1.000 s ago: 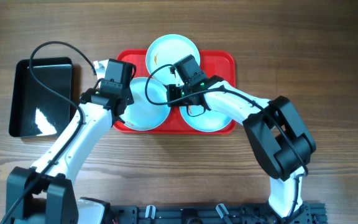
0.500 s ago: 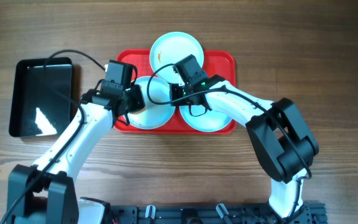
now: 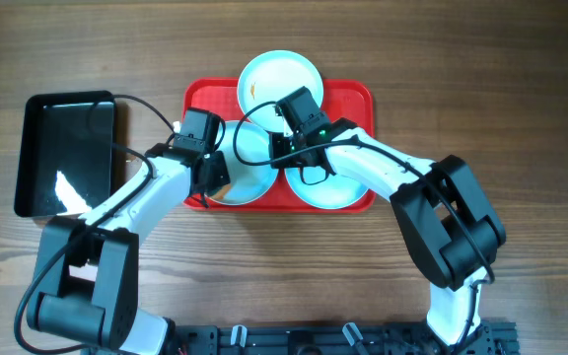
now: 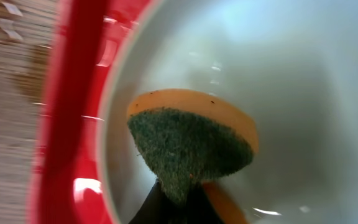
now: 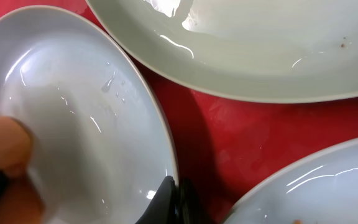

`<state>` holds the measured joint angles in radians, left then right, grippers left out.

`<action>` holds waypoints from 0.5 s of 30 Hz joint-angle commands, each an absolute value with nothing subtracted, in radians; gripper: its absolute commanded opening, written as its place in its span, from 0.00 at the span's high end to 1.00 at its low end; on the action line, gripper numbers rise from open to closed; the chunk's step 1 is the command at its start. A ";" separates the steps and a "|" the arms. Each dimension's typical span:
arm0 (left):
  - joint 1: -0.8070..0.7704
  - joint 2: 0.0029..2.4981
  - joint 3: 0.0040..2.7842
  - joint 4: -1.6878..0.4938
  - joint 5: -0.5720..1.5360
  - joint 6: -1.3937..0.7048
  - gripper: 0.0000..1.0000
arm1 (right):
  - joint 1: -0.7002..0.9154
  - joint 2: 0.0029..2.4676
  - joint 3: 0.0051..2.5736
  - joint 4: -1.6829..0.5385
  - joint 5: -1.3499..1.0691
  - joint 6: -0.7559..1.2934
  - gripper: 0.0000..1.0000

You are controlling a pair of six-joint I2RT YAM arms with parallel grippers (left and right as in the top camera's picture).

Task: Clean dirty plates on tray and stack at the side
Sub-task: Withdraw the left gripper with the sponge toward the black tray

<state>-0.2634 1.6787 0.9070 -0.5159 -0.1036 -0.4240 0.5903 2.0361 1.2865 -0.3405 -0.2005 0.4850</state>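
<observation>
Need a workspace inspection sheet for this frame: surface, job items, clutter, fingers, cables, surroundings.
Surface: wooden table.
Job's things: red tray holds three plates; far plate bears an orange smear; sponge sits in left plate; right plate partly hidden.
Clutter: black tray left of the red tray.
Grippers: left fingers shut on the sponge; right fingers shut on the left plate's rim.
Cables: black cable arcs over the black tray's corner.
Surroundings: black rail at the near edge.
</observation>
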 commanded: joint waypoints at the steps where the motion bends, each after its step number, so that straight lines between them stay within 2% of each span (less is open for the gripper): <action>1: -0.266 1.694 0.902 -0.523 -0.321 -0.427 0.96 | 0.586 2.003 1.308 -0.349 -0.171 0.470 0.96; 7: -0.267 1.665 0.904 -0.522 -0.467 -0.427 0.96 | 0.586 2.003 1.308 -0.349 -0.171 0.471 0.96; 15: -0.266 1.464 0.910 -0.529 -0.461 -0.429 0.96 | 0.586 2.000 1.311 -0.342 -0.196 0.444 0.96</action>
<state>-0.2764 1.5818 0.9070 -0.5201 -0.3985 -0.4240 0.5964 2.0361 1.2911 -0.3435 -0.2050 0.4816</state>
